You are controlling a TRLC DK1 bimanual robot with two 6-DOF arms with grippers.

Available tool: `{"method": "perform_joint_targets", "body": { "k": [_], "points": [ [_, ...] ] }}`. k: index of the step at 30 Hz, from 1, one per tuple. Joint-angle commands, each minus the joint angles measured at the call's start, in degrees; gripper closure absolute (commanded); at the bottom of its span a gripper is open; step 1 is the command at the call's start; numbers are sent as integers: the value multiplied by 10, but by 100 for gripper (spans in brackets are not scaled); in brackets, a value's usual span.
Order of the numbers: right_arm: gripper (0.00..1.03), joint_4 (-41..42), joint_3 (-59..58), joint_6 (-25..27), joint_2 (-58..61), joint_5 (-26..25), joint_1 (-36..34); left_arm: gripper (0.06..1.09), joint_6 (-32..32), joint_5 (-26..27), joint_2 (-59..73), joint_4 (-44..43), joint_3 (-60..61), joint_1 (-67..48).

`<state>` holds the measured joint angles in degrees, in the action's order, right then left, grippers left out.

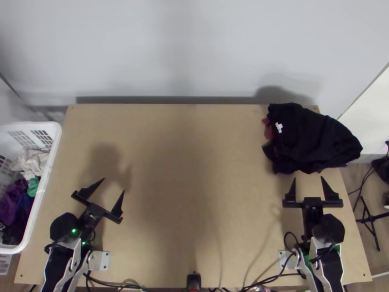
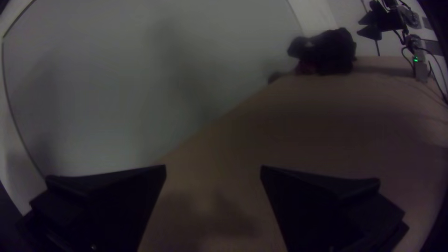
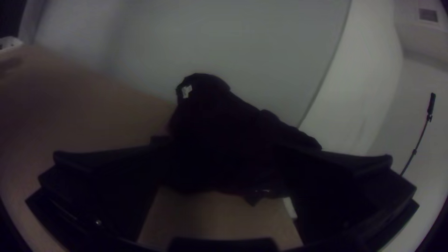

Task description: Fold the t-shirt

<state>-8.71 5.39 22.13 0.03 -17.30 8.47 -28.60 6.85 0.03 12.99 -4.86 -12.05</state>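
My left gripper stands open over the table's left part with bare wood between its fingers; in the left wrist view the gripper shows its fingers wide apart. My right gripper is open just on the near side of a bunched heap of dark cloth at the table's far right corner. In the right wrist view, the heap lies beyond the open gripper, and a white tag is on the cloth. Dark red cloth peeks out at the heap's left side. Which piece is the t-shirt, I cannot tell.
A white basket with several crumpled cloths stands at the table's left edge. The wooden table has bare wood across its middle. Cables run along the near edge, and a pale wall rises behind the far edge.
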Motion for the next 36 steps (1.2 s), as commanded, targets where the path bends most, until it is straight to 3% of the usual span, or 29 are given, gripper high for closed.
{"method": "perform_joint_targets", "body": {
  "k": [1,36],
  "points": [
    [4,-14,-1,1,-1,4,-2,10,-14,8,-1,40,4,3],
    [4,-14,-1,1,-1,6,-2,10,-14,25,-1,41,4,8]
  ]
}}
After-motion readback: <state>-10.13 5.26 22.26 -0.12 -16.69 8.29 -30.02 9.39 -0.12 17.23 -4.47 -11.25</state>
